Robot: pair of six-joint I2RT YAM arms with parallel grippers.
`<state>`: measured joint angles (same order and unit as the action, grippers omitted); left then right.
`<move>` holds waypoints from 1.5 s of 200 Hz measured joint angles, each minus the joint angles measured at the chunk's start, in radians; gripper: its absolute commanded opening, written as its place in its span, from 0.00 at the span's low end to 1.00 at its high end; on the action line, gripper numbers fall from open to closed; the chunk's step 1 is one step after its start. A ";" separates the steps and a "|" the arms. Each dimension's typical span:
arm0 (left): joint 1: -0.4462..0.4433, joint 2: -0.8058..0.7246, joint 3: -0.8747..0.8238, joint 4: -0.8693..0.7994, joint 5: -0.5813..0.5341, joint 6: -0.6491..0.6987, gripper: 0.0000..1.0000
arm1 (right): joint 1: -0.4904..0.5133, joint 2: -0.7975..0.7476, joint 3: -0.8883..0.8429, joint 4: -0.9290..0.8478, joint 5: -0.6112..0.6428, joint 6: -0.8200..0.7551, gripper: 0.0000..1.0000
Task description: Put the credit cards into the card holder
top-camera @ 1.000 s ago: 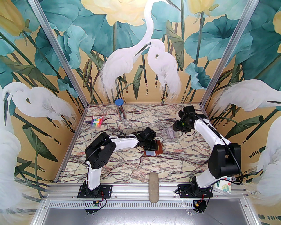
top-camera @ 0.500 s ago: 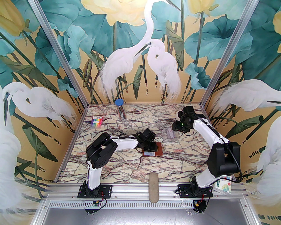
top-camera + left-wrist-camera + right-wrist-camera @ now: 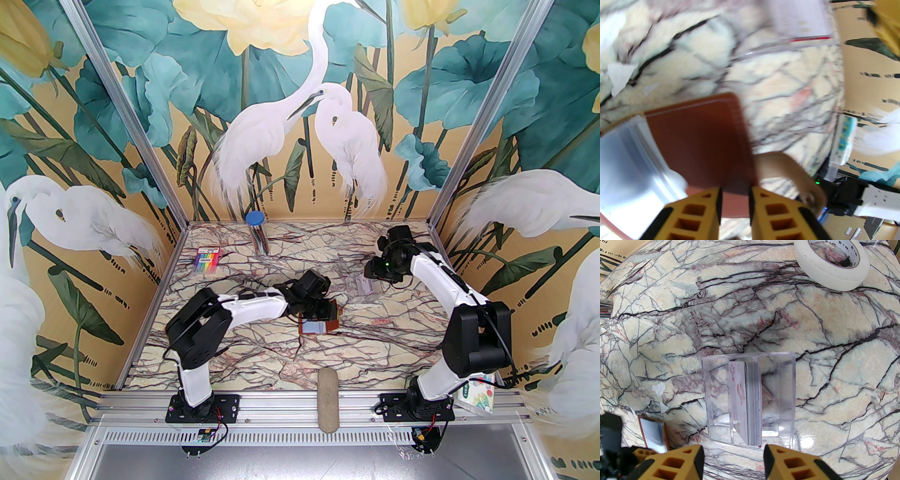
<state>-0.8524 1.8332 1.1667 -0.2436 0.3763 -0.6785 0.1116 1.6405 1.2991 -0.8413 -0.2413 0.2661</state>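
Find the card holder (image 3: 322,324) spread open near the middle of the marbled surface (image 3: 262,347), pale sleeve facing up. Note the left tool (image 3: 735,201) low over it, fingers slightly apart, leather flap edge showing in the gap; cannot tell whether pinched or free, given the heavy blur.

Find the credit cards (image 3: 750,399) standing on edge as a small stack inside a clear stand (image 3: 785,390), farther back and to the right, well apart from the holder, with a tape roll (image 3: 832,272) beyond. See the right tool (image 3: 733,458) just short of that stand, released, holding nothing, roughly lined up with the stack.

Expect light, thin, stiff, slick plastic, likely to slide or fan under a squeeze. Pinch one card across its flat faces at the upper free edge. Treat the stand as light too, probably skidding or tipping if nudged. Expect soft, floppy leather and a limp sleeve mouth; steady by the flap.
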 measured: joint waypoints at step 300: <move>0.072 -0.211 -0.244 -0.086 -0.060 0.065 0.08 | 0.099 0.269 0.196 -0.114 0.238 -0.001 0.50</move>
<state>-0.7799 1.6222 0.9226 -0.3298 0.3164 -0.6136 0.2104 1.9099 1.4948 -0.9550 -0.0029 0.2649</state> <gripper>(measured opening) 0.088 0.502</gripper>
